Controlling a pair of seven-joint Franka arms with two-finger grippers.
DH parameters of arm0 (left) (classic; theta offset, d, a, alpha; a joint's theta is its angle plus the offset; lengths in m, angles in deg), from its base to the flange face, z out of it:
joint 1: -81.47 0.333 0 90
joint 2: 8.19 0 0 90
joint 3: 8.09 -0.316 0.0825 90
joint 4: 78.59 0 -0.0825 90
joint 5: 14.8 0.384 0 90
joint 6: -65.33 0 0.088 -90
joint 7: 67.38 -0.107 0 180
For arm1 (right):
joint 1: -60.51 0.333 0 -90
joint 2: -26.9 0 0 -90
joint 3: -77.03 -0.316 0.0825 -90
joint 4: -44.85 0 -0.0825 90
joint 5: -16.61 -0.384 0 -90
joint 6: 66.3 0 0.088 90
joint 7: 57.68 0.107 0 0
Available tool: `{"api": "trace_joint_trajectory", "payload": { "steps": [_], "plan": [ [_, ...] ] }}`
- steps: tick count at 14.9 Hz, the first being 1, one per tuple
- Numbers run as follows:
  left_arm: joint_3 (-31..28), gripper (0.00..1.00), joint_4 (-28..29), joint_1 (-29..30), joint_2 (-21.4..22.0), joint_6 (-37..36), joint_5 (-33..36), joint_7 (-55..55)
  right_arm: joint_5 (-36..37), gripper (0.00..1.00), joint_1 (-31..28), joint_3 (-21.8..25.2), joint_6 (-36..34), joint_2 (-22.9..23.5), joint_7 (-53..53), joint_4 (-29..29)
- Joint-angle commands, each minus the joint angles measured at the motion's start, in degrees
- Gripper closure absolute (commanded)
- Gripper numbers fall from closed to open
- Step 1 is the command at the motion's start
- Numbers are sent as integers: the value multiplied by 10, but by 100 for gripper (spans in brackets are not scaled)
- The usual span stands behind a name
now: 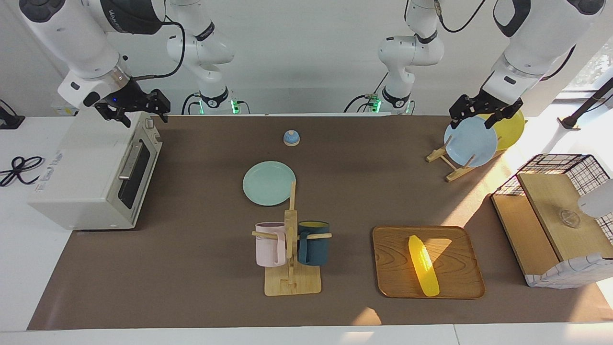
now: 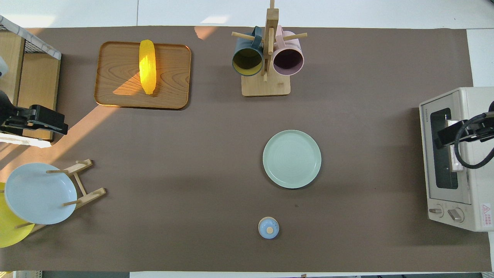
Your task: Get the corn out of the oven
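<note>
corn: the corn (image 1: 423, 266) lies flat on a wooden tray (image 1: 459, 282) toward the left arm's end of the surface (image 1: 201, 268), well apart from the oven; judging by this, it is already out and set where it cannot roll off.
oven: the oven (image 1: 81, 182) stands at the right arm's end with its glass door shut, handle bar facing the middle of the surface; nothing shows inside from either view.
right gripper: the right gripper (image 1: 131, 108) hangs raised over the oven's top, near the door edge, wrist bent down and fingers spread with nothing between them.
left gripper: the left gripper (image 1: 484, 114) hangs raised between the tray and the blue plate (image 1: 471, 143) and yellow plate (image 1: 511, 129) on their wooden rack, fingers apart, carrying nothing.
task standing: seemingly complete, both arms drawn clear of tray and door.
</note>
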Motion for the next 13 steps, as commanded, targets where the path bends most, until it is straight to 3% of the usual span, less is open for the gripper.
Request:
{"api": "trace_joint_trajectory", "payload": {
  "steps": [1,3,13],
  "plan": [
    [30,0,47,17,25,53,10,2,-17,0,1,1,-9,2,12,7],
    [57,0,46,37,22,57,9,3,-17,0,0,1,-9,2,12,7],
    [53,0,46,39,23,66,7,1,-17,0,0,1,-9,2,12,7]
  ]
}}
